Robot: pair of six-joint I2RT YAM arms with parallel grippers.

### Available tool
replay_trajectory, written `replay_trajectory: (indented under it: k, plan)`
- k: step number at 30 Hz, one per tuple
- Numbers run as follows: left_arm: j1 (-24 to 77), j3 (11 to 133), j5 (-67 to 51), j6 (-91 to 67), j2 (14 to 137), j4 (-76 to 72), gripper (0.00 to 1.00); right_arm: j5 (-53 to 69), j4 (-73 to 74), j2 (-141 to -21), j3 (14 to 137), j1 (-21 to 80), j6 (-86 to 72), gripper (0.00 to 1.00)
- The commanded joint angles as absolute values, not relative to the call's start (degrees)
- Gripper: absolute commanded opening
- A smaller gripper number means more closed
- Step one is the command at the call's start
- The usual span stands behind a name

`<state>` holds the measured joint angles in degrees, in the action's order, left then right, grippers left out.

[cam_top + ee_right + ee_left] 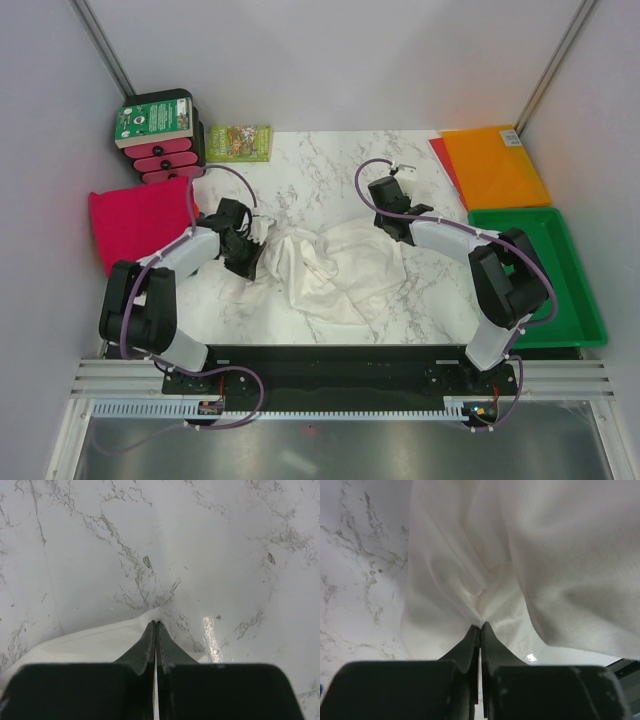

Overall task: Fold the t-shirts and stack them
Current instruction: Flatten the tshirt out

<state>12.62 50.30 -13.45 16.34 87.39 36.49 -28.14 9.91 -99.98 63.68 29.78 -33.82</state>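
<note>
A thin, wrinkly white t-shirt (335, 268) lies crumpled in the middle of the marble table. My left gripper (255, 240) is shut on a pinch of its left edge; in the left wrist view the cloth (485, 565) bunches at the closed tips (480, 626) and hangs in folds. My right gripper (390, 228) is shut on the shirt's upper right corner; in the right wrist view that white corner (100, 642) pokes out past the tips (156, 623) just above the table. A folded magenta-pink t-shirt (135, 220) lies at the left edge. Bits of an orange and a blue shirt show beside it.
A green plastic tray (545, 275) stands at the right. A flat orange sheet (493, 165) lies over a red one behind it. A green-labelled box on pink-and-black containers (158, 135) and a green booklet (238, 142) sit at the back left.
</note>
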Motion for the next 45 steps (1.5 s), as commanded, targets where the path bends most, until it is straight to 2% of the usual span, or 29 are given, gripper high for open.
replay_trajectory:
  k: [1, 3, 6, 7, 11, 14, 18, 21, 23, 27, 30, 36, 41, 45]
  plan:
    - [12.57, 53.16, -11.08, 16.26, 82.28, 35.86, 0.02, -29.44, 11.24, -97.57, 66.26, 28.66, -32.78, 0.0]
    - [12.04, 55.44, -8.54, 16.0, 76.24, 35.95, 0.02, -28.92, 13.17, -93.63, 68.19, 26.03, -33.22, 0.0]
    - [8.62, 66.59, -9.05, 15.73, 71.29, 38.93, 0.02, -25.76, 15.72, -86.34, 74.77, 19.0, -32.26, 0.0]
    - [7.4, 74.1, -9.14, 15.56, 69.71, 40.07, 0.02, -26.01, 16.78, -85.18, 80.1, 17.77, -30.34, 0.0]
    - [5.63, 88.23, -8.96, 13.89, 69.26, 43.33, 0.02, -24.62, 21.88, -82.27, 89.56, 17.67, -28.39, 0.0]
    - [5.27, 87.29, -9.49, 11.35, 69.17, 43.24, 0.02, -24.43, 22.15, -78.24, 83.78, 17.84, -29.44, 0.0]
    - [5.27, 74.93, -10.29, 10.28, 69.96, 41.23, 0.02, -24.44, 21.36, -75.5, 69.83, 17.84, -30.58, 0.0]
    - [5.19, 69.45, -7.22, 11.25, 70.75, 38.86, 0.02, -24.69, 20.57, -74.01, 65.14, 17.75, -30.33, 0.0]
    - [4.84, 70.13, -6.16, 12.04, 70.49, 37.27, 0.02, -25.57, 20.83, -73.65, 66.52, 17.67, -29.19, 0.0]
    - [4.22, 82.92, -6.24, 12.83, 72.93, 38.23, 0.02, -26.89, 22.32, -73.83, 79.23, 17.23, -25.41, 0.0]
    - [3.96, 89.1, -5.54, 12.04, 75.14, 39.81, 0.02, -26.9, 23.99, -74.79, 84.1, 17.05, -25.66, 0.0]
    - [2.82, 88.24, -7.2, 10.02, 70.41, 40.08, 0.02, -25.84, 24.26, -67.86, 80.33, 17.23, -26.02, 0.0]
    - [2.55, 91.84, -10.01, 8.44, 61.28, 42.53, 0.02, -27.59, 26.8, -60.75, 84.37, 17.57, -22.07, 0.0]
    - [2.46, 93.35, -12.74, 7.29, 59.07, 45.44, 0.02, -28.3, 27.6, -59.15, 84.91, 17.84, -22.15, 0.0]
